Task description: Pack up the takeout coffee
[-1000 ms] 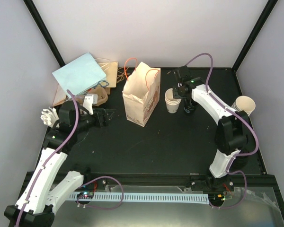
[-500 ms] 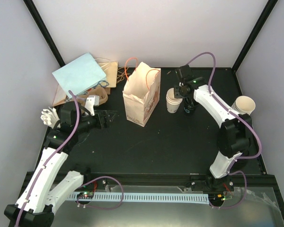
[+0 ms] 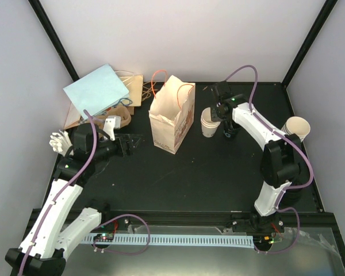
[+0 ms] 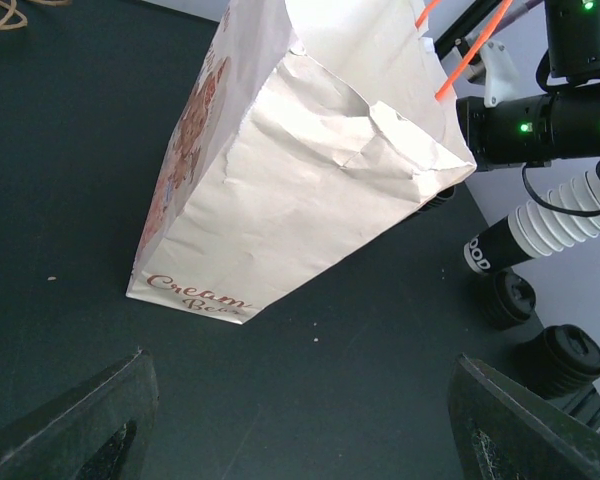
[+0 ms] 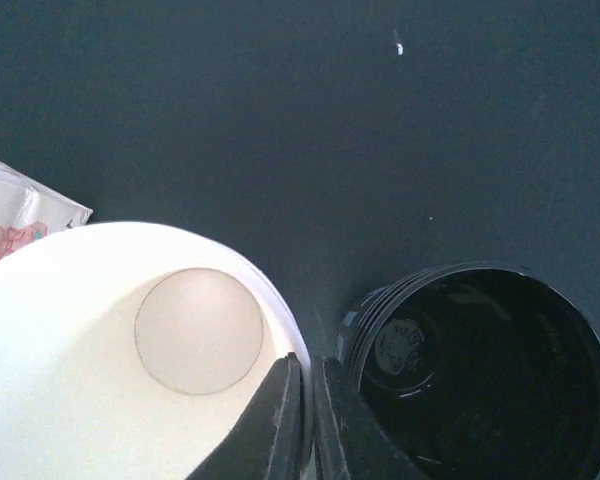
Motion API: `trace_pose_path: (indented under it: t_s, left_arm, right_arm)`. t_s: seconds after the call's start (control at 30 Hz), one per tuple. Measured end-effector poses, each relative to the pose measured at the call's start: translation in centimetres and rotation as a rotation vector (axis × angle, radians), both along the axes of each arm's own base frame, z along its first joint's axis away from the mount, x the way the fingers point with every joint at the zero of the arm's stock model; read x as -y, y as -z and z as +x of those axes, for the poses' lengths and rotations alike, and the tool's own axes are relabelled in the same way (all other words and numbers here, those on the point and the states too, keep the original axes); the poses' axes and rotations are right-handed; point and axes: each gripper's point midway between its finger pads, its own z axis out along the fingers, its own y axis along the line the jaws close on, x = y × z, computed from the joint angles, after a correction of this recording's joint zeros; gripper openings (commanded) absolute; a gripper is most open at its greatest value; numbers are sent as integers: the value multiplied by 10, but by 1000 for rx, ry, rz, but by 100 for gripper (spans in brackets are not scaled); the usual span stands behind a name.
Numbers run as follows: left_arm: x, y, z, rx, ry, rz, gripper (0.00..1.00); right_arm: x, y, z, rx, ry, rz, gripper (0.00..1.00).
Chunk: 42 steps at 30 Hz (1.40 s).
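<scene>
A short stack of cream-white paper cups for the takeout coffee stands without a lid right of the paper bag (image 3: 171, 115). My right gripper (image 3: 218, 113) is shut on the top cup's right rim. In the right wrist view one finger sits inside the cup (image 5: 130, 340) and the other outside, so the gripper (image 5: 310, 380) pinches the wall. A stack of black cups (image 5: 480, 370) stands just to the right, also seen in the top view (image 3: 229, 133). My left gripper (image 3: 129, 144) is open and empty, pointing at the bag (image 4: 300, 170); its fingertips (image 4: 90, 420) stand wide apart.
Another stack of white cups (image 3: 296, 127) sits at the right table edge. At the back left are a pale blue sheet (image 3: 98, 89), brown pulp trays (image 3: 119, 118) and flat paper bags. A bunch of white plastic cutlery stands at the left edge.
The right gripper shifted slightly at the cup and closed on its rim. The left arm has not moved.
</scene>
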Motion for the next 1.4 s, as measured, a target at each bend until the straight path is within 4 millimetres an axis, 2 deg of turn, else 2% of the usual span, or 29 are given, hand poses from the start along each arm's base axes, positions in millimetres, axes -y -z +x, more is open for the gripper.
trace_pose_path:
  t_s: [0.23, 0.37, 0.47, 0.63, 0.9, 1.07, 1.2, 1.4]
  left_arm:
    - [1, 1, 0, -6, 4, 1, 82]
    - [11, 6, -5, -21, 49, -25, 81]
    - [26, 17, -11, -54, 106, -51, 80]
    - [65, 41, -35, -125, 247, -63, 80]
    - [105, 48, -54, -126, 331, -116, 79]
    - [126, 68, -56, -169, 323, -153, 75]
    - [141, 84, -49, -221, 302, -170, 72]
    - [155, 90, -36, -246, 272, -215, 66]
  right_arm:
    - [-2, -1, -1, 1, -4, 15, 1]
    - [-10, -8, -9, 1, -34, 70, 1]
    - [-14, -18, -25, 2, -72, 124, 1]
    - [-15, -36, -52, 19, -123, 178, 1]
    - [-20, -43, -96, 9, -205, 224, 1]
    - [-22, -33, -123, -15, -243, 249, 1]
    - [-21, -15, -136, -63, -251, 245, 1]
    - [-32, 1, -155, -109, -298, 232, 1]
